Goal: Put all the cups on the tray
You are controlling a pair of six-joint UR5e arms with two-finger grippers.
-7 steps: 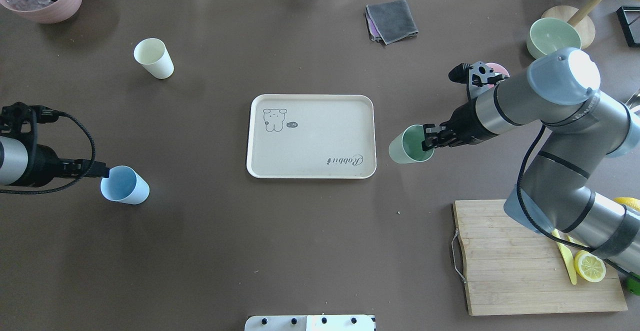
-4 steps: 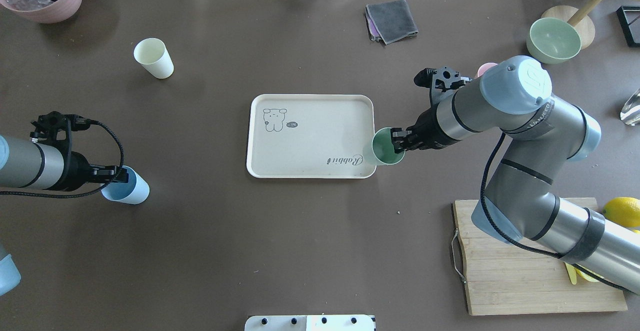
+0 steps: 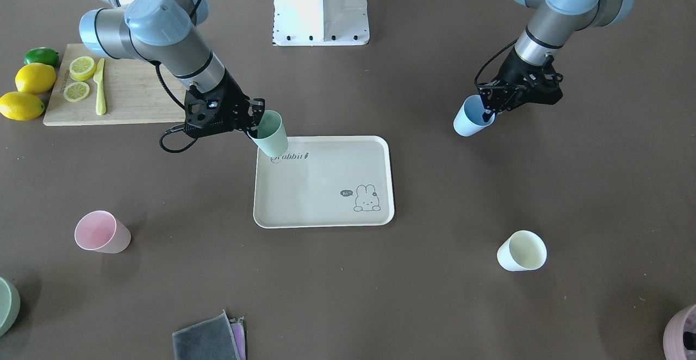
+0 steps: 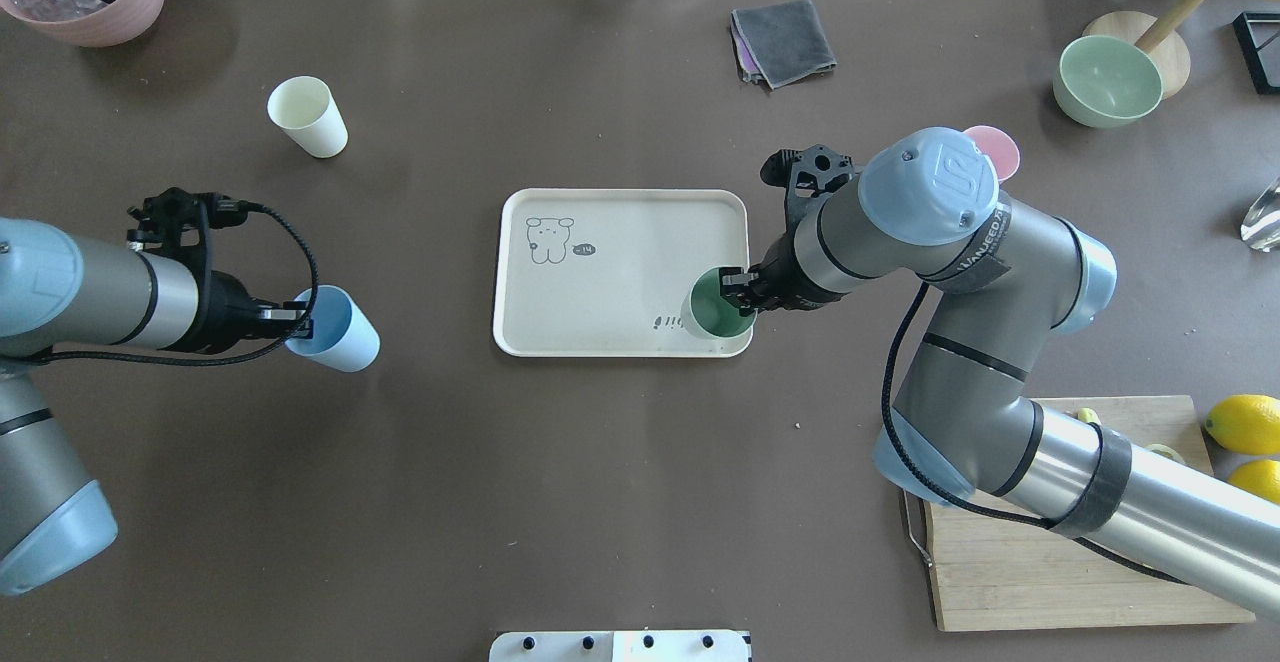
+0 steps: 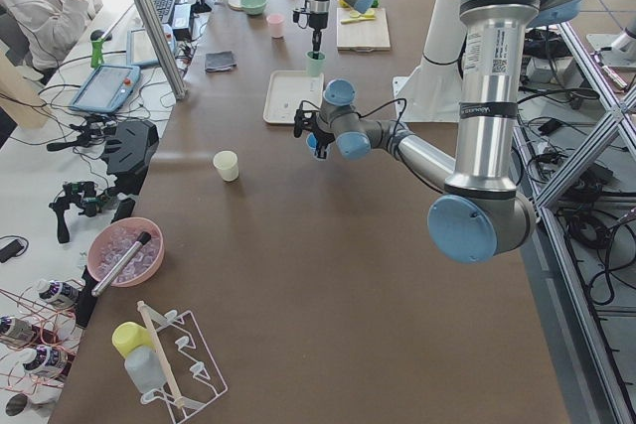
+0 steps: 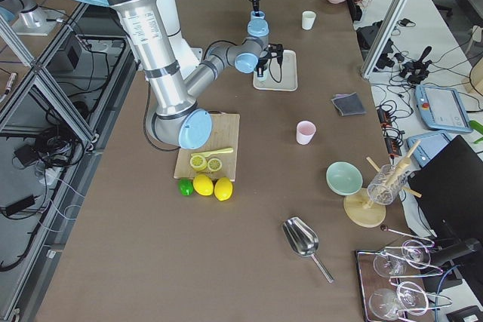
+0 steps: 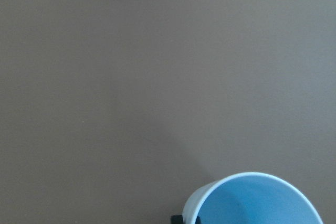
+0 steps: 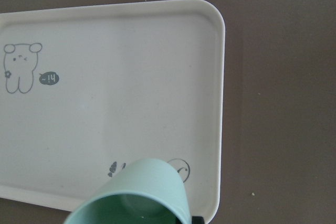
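The right gripper (image 4: 738, 292) is clamped on the rim of the green cup (image 4: 715, 314), one finger inside and one outside. It holds the cup tilted over the corner of the tray (image 4: 620, 242) that carries the lettering. Whether the cup's base touches the tray yet I cannot tell. The left gripper (image 4: 298, 320) is closed the same way on the rim of the blue cup (image 4: 335, 329), which is over bare table (image 4: 560, 502) well apart from the tray. The yellow cup (image 4: 307, 117) and the pink cup (image 3: 101, 232) stand upright on the table, each far from the tray and from either gripper. By my reading no cup has been released on the tray: the green one is about to be set down, the blue one is on its way, and the other two are left to fetch. The front view shows the pink cup whole, while overhead it is mostly hidden behind the right arm (image 4: 930, 232). The right wrist view shows the green cup covering part of the lettering, close to the tray's rim. The left wrist view shows only table beyond the blue cup.
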